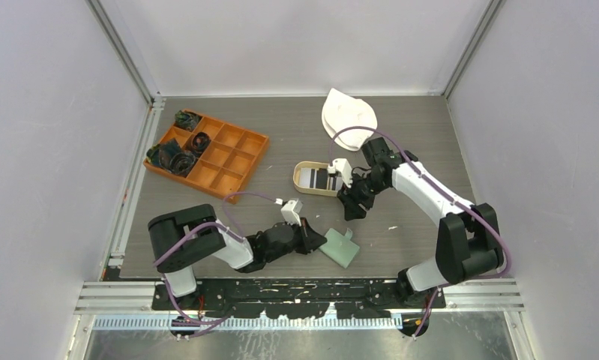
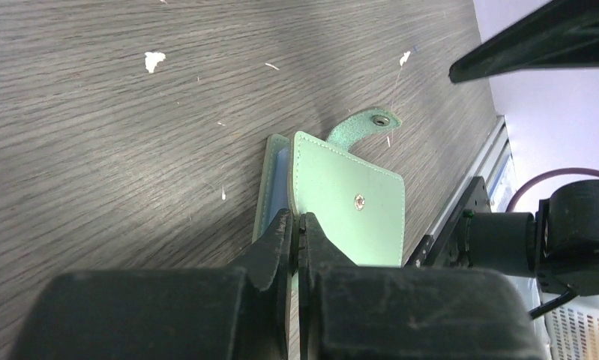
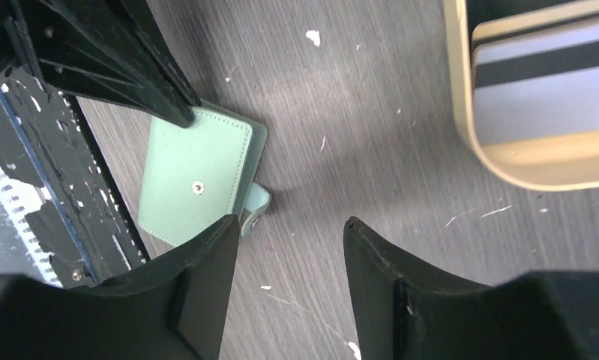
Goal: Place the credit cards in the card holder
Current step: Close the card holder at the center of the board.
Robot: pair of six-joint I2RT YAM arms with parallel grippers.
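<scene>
- Your left gripper (image 2: 298, 221) has its fingers pressed together on the edge of the top cover of the card holder (image 1: 339, 247). It's pinching just that one flap, and the cover is peeled up a little off the pale blue pocket under it.
- The card holder sits on the surface (image 1: 281, 120) near the front edge, about mid-width. Its snap strap (image 2: 363, 126) is undone and sticking out on the far side.
- Your right gripper (image 3: 290, 223) is spread wide with nothing in it. It hovers over bare surface between the card holder and the tan tray (image 1: 296, 178).
- The credit cards (image 3: 551, 97) are lying flat in that tray, further back and slightly left of the holder. I can see a grey one with a black stripe, but I can't tell how many are stacked.
- Handling guess: the holder is light, soft faux leather, so it'll flop and slide if you shove a card at it. Stay on the cover edge like you are, so the pocket mouth stays open.
- The cards are stiff, thin and slick, and lying flat against the tray floor they're a pain to get under. I'd tip one up against the tray wall and grab it by a short edge, leaving most of its length free to feed in.
- Watch for the holder skating away, since only one flap is pinned.
</scene>
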